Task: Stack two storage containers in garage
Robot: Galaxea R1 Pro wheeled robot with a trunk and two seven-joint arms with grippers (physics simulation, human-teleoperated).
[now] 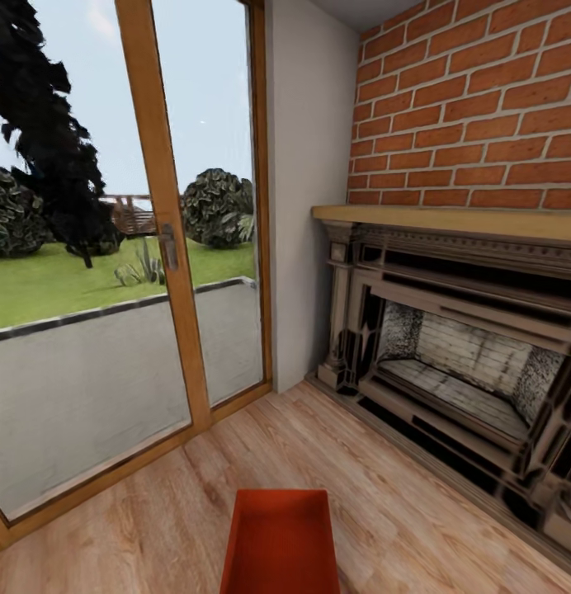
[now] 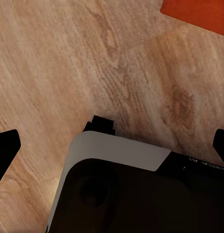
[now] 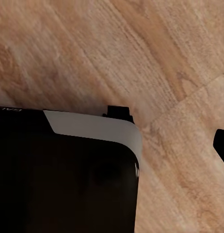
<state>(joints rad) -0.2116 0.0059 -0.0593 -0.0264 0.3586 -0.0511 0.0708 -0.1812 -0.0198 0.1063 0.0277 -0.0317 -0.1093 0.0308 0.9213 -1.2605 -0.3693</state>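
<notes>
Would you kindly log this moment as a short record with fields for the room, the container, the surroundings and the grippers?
room: living room, light wood plank floor
container: one red-orange storage container on the floor, open top, at the bottom of the head view; its corner shows in the left wrist view
surroundings: brick fireplace to the right, glass door to the left
left gripper: fingers spread, holding nothing
right gripper: state unclear
</notes>
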